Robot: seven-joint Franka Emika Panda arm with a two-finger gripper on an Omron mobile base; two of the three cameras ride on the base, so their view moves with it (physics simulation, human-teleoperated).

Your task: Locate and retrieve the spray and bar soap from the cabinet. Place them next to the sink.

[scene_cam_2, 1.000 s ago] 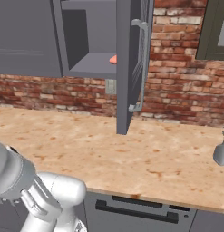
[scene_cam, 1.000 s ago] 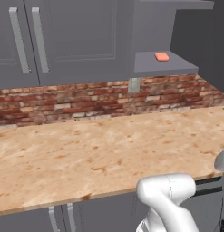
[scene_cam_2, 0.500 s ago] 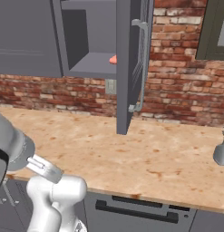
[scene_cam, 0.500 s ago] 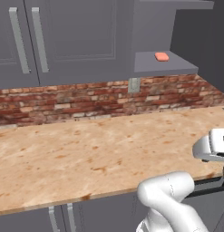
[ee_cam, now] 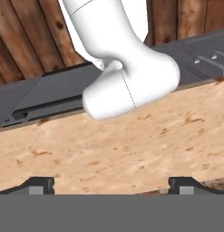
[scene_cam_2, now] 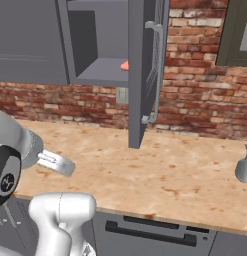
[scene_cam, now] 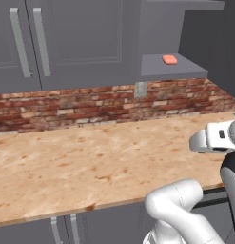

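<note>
Mostly hidden: the bar soap (scene_cam_2: 124,65) in the right base view is just a salmon sliver peeking past the open cabinet door (scene_cam_2: 143,70), which blocks the rest of the shelf. At the right edge of that view a pale grey shape (scene_cam_2: 244,167) stands on the counter (scene_cam_2: 160,175), cut off by the frame; possibly the spray, can't confirm. In the left base view the bar soap (scene_cam: 170,59) is clear: small, flat, salmon-pink, rounded corners, lying on the grey shelf of the cabinet (scene_cam: 171,71), toward the far right above the brick backsplash (scene_cam: 90,102). An outlet plate (scene_cam: 141,89) sits on the brick just below the shelf. In the hand view the gripper (ee_cam: 111,186) has its two dark fingertips (ee_cam: 38,185) wide apart with nothing between them, over the tan counter. Versus half a second ago, the hand has swung further left over the counter in the left base view; the soap hasn't moved.
</note>
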